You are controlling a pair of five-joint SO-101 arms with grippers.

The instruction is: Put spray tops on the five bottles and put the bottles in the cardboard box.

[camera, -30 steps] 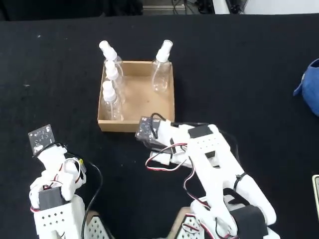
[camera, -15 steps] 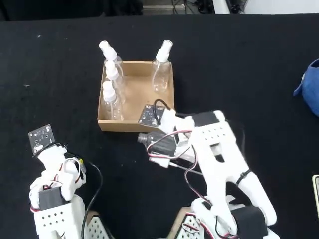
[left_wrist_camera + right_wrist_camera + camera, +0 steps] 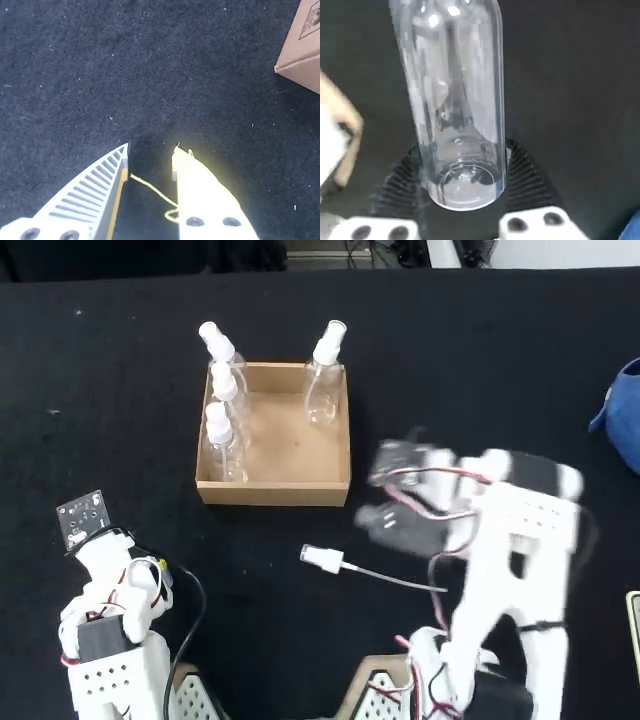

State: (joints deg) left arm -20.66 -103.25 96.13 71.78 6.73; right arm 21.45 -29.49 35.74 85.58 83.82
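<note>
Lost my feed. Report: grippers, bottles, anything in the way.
Left gripper open over table. Right gripper shut on clear bottle. Loose spray top on table before the cardboard box, four capped bottles inside. Nothing blocking.

surface (image 3: pixel 100 60): black matt cloth, linty
box (image 3: pixel 275 491): matt brown cardboard
bottle (image 3: pixel 455 100): clear glossy plastic
spray top (image 3: pixel 323 559): white plastic
left claw (image 3: pixel 150 147): white ribbed plastic

This looks like a robotics lab or workshop bench. A table (image 3: pixel 520 360) draped in black cloth carries a left arm (image 3: pixel 105 630) and a right arm (image 3: pixel 515 540) of white printed plastic, with bare servo wires (image 3: pixel 440 502) looping off them. Beyond the table's far edge lie loose cables (image 3: pixel 400 252).
</note>
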